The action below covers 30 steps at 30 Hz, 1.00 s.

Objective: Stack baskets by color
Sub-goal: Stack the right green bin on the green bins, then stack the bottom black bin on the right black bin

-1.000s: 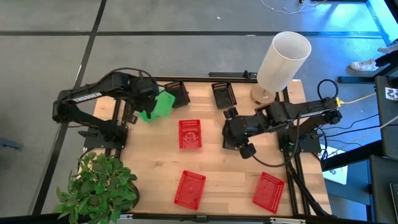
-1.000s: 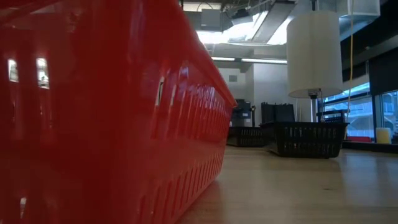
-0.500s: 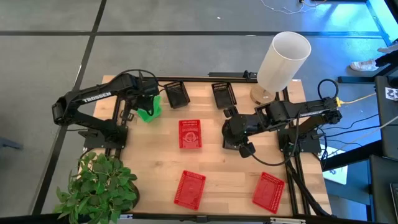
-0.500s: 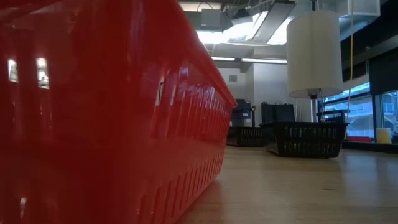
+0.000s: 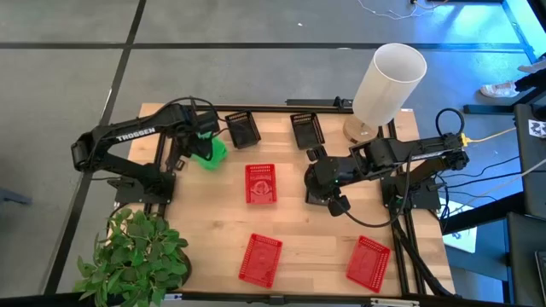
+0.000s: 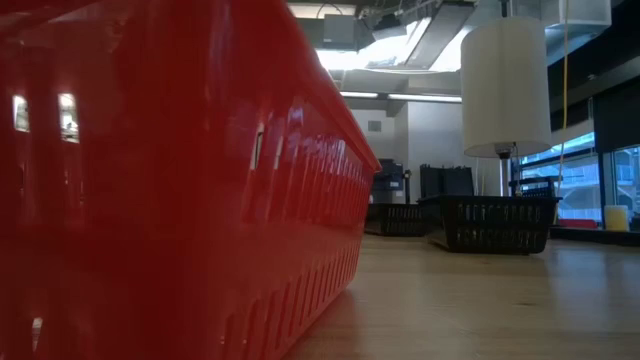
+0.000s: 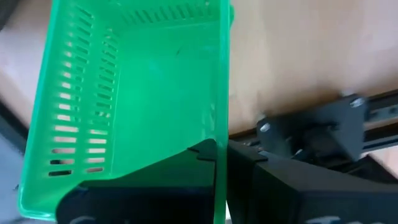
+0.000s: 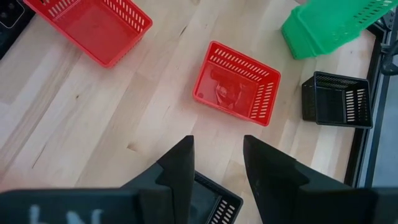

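Three red plastic mesh baskets lie apart on the pale wooden table (image 5: 299, 230): one (image 5: 260, 182) near the middle, one (image 5: 259, 258) by the near edge left of centre, and one (image 5: 368, 261) by the near edge toward the right. Broad bare wood separates all three, and the widest open stretch lies between the middle basket and the two near-edge ones. Two black mesh baskets sit at the far edge, one (image 5: 243, 128) left of centre, the other (image 5: 307, 129) just beside the base of the tall white cylindrical lamp shade (image 5: 388, 81). The left gripper (image 5: 203, 136) hangs over the far left part of the table, clamped tight on the rim of a bright green mesh basket (image 5: 210, 150), which is tilted, close to the left black basket. The right gripper (image 5: 337, 203) waits right of centre, over a third black basket, fingers spread and empty. A leafy green plant (image 5: 136, 256) crowds the near left corner.
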Tool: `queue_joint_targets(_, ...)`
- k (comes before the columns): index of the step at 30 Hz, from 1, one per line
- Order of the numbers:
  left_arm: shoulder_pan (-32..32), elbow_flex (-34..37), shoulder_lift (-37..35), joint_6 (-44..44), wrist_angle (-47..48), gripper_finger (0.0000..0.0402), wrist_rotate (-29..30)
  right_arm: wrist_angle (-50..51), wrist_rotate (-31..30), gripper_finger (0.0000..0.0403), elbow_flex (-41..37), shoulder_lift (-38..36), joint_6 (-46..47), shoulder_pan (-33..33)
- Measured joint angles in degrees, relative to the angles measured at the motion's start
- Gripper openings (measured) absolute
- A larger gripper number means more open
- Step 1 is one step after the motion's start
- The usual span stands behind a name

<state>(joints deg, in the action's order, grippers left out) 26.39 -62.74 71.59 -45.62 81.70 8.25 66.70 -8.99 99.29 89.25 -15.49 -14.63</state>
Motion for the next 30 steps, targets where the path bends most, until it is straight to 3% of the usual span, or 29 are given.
queue_joint_targets(9, -1.95, 0.00, 0.00, -0.09, -3.89, 0.0000, -7.64, 0.02, 0.00, 0.0138, 0.00, 0.00, 0.00, 0.02)
queue_joint_targets(16, -1.92, 0.00, 0.00, 0.07, -5.78, 0.0009, -7.80, 0.02, -0.01, 0.0138, 0.00, 0.00, 0.00, 0.02)
queue_joint_targets(30, -1.92, 0.00, 0.00, 3.59, -11.18, 0.0076, -7.50, 0.02, 0.00, 0.0138, 0.00, 0.00, 0.14, 0.00)
